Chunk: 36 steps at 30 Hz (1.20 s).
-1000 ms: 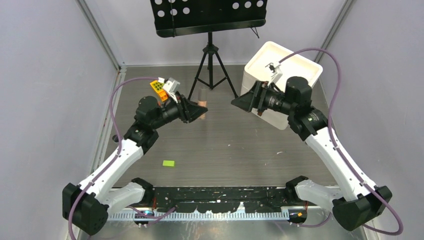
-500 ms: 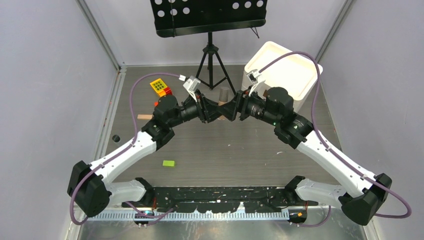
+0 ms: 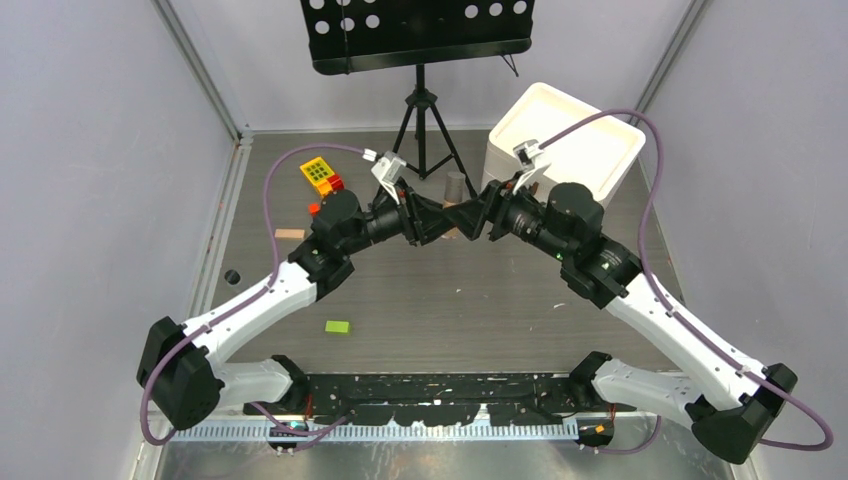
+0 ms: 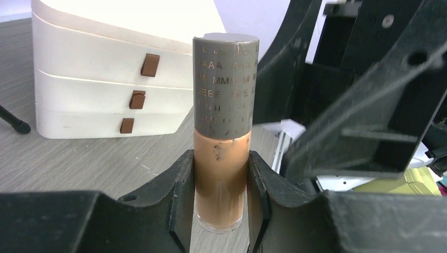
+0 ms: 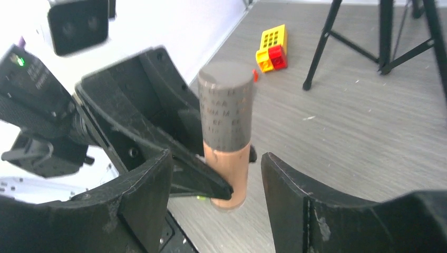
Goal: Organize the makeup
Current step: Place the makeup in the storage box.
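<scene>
1. Two grippers face each other nose to nose in the top external view, mid-table, just in front of the tripod (image 3: 420, 130). The left gripper (image 3: 440, 218) and the right gripper (image 3: 472, 215) have the tan tube (image 3: 456, 187) upright between them. A white three-drawer box (image 3: 565, 150) stands behind them to the right. A yellow and red block (image 3: 320, 175) lies at the far left, and a green block (image 3: 337, 326) lies nearer the bases.
2. Left wrist view: the left gripper's fingers (image 4: 182, 200) are clamped on both sides of the tan tube (image 4: 220, 174), on its glossy tan lower body. Above that is a tall matt grey cap with rows of small gold capitals. Repeated L, A, M and E can be read, but no whole word. A small dark mark sits on the tan just under the cap.
3. Right wrist view: the right gripper's fingers (image 5: 287, 184) stand apart, one on each side of the tan tube (image 5: 227, 174), with a clear gap on the one side. The tube's base is well clear of the table.
</scene>
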Each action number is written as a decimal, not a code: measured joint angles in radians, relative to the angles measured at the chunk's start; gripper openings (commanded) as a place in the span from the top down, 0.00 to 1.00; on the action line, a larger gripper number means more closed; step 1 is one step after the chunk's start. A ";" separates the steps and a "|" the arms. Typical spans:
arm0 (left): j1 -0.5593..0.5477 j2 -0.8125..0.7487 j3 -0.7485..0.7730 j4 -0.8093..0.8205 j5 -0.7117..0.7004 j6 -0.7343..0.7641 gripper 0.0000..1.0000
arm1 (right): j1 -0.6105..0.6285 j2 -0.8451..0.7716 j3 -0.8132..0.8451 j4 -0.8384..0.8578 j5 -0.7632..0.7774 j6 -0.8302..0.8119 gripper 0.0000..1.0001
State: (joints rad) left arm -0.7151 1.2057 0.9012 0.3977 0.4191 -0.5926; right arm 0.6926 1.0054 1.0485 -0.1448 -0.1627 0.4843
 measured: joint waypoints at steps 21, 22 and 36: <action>-0.014 0.001 0.000 -0.012 0.036 0.001 1.00 | -0.016 0.056 0.077 -0.043 0.049 0.023 0.53; -0.013 0.002 0.000 -0.013 0.036 0.001 1.00 | -0.016 0.061 0.077 -0.047 0.044 0.022 0.53; -0.016 0.008 0.000 -0.005 0.042 -0.002 1.00 | -0.016 0.061 0.082 -0.095 0.005 0.000 0.86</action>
State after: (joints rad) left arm -0.7311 1.2137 0.9012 0.3931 0.4614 -0.5945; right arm 0.6765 1.0668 1.1301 -0.2398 -0.1581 0.4839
